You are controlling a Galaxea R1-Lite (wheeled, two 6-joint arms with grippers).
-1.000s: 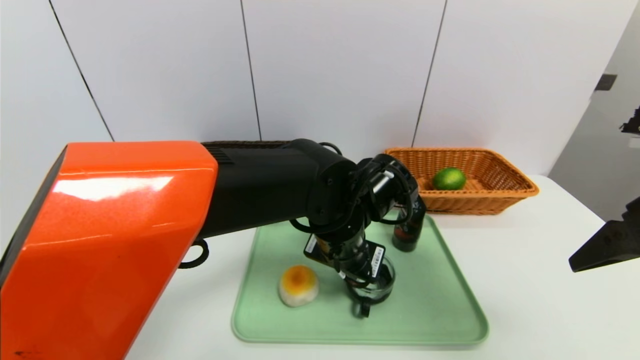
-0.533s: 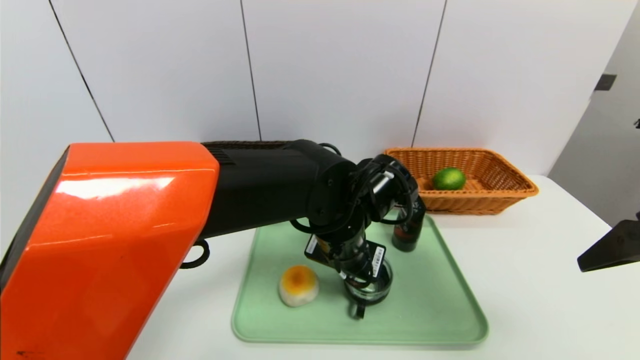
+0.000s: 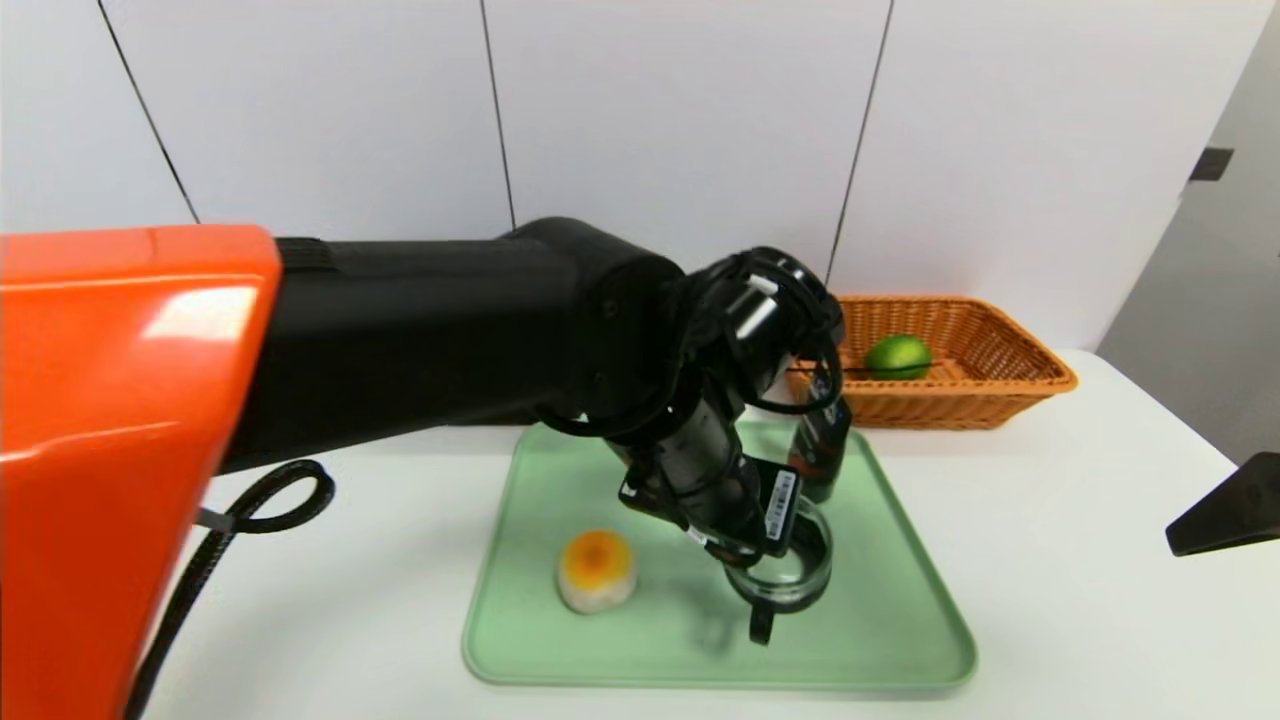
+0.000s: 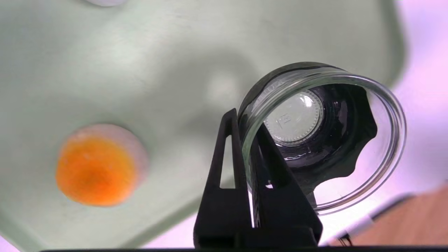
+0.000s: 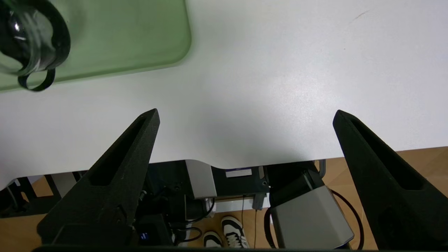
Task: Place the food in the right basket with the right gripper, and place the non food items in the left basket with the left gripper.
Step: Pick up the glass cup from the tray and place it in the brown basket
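Note:
My left gripper (image 3: 775, 560) is shut on the rim of a clear glass cup (image 3: 795, 570) with a black sleeve and strap, held tilted just above the green tray (image 3: 890, 625). In the left wrist view one finger is inside the glass cup (image 4: 323, 134) and one outside, with my left gripper (image 4: 245, 120) pinching its wall. An orange-topped white bun (image 3: 596, 568) lies on the tray, beside the cup. A dark bottle (image 3: 818, 450) stands at the tray's back. The right basket (image 3: 1040, 368) holds a green lime (image 3: 898, 357). The left basket is hidden behind my left arm. My right gripper (image 5: 245, 115) hangs open and empty over the table's front edge.
The white table (image 3: 1080, 560) lies bare between the tray and my right gripper (image 3: 1225, 510) at the far right. My left arm's orange and black links (image 3: 400, 330) block the left half of the head view. A black cable loop (image 3: 265, 500) hangs from my left arm.
My left gripper has shut on the cup's rim, then raised it off the tray and carried it slightly right. The left arm has lifted. My right gripper has drifted a little right.

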